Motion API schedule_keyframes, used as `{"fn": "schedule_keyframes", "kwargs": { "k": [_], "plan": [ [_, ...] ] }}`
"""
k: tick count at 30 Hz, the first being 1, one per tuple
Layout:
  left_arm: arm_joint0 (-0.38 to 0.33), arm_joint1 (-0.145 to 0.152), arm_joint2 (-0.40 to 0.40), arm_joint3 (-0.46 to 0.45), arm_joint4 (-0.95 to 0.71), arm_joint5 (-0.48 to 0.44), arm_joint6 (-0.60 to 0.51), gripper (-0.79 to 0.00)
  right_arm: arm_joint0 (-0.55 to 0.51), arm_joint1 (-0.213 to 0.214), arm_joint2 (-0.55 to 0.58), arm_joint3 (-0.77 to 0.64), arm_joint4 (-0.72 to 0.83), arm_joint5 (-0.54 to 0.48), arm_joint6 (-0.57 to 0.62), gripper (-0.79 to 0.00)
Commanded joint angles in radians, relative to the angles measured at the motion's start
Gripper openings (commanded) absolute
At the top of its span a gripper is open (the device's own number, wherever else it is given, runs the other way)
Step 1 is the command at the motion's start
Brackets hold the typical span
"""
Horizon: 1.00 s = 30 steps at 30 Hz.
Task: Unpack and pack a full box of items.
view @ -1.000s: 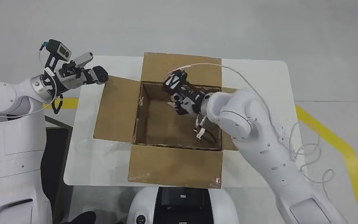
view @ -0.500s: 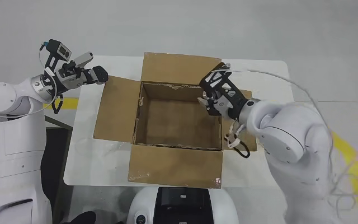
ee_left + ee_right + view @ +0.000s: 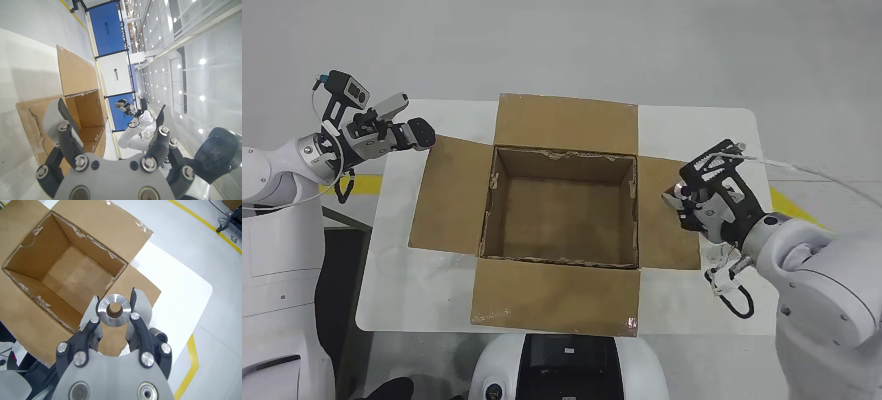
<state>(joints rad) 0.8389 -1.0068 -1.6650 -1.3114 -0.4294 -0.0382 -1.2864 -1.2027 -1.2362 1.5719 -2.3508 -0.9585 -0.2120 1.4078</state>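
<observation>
**While the box (image 3: 557, 215) stood bare, the right hand (image 3: 114, 308) gripped a metal ring (image 3: 114, 321)**

Corrugated brown cardboard with ragged torn rims, the box sat flaps-out on the smooth white worktop (image 3: 697, 130). The polished, bevelled ring with its round bore hung pinched above the right flap. The left hand (image 3: 112, 105) hovered near the left flap, fingers spread, holding nothing.

Left arm: was stretched out at the far left, forearm roughly level. Left gripper (image 3: 423, 133): fingers stood spread wide, nothing between them. Right arm: was folded in at the right side. Right gripper (image 3: 683, 196): pointed inward, fingers clamped on either side of a metal ring (image 3: 115, 321).
</observation>
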Motion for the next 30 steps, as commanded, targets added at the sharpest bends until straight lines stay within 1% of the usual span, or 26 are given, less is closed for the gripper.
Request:
{"fn": "schedule_keyframes", "kwargs": {
  "k": [1, 9, 17, 21, 24, 30],
  "plan": [
    [0.000, 0.000, 0.000, 0.000, 0.000, 0.000, 0.000, 0.000, -0.027, 0.004, 0.039, 0.001, 0.006, -0.007, -0.009, -0.785],
    [0.000, 0.000, 0.000, 0.000, 0.000, 0.000, 0.000, 0.000, -0.132, 0.023, 0.201, 0.001, 0.056, -0.048, -0.027, -0.785],
    [0.000, 0.000, 0.000, 0.000, 0.000, 0.000, 0.000, 0.000, -0.239, 0.039, 0.308, 0.001, 0.115, -0.082, -0.023, -0.785],
    [0.000, 0.000, 0.000, 0.000, 0.000, 0.000, 0.000, 0.000, -0.300, 0.044, 0.351, 0.001, 0.138, -0.095, -0.052, -0.785],
    [0.000, 0.000, 0.000, 0.000, 0.000, 0.000, 0.000, 0.000, -0.343, 0.046, 0.394, 0.001, 0.132, -0.072, -0.089, -0.785],
    [0.000, 0.000, 0.000, 0.000, 0.000, 0.000, 0.000, 0.000, -0.432, 0.051, 0.484, 0.001, 0.132, -0.080, -0.152, -0.785]
  ]
}}
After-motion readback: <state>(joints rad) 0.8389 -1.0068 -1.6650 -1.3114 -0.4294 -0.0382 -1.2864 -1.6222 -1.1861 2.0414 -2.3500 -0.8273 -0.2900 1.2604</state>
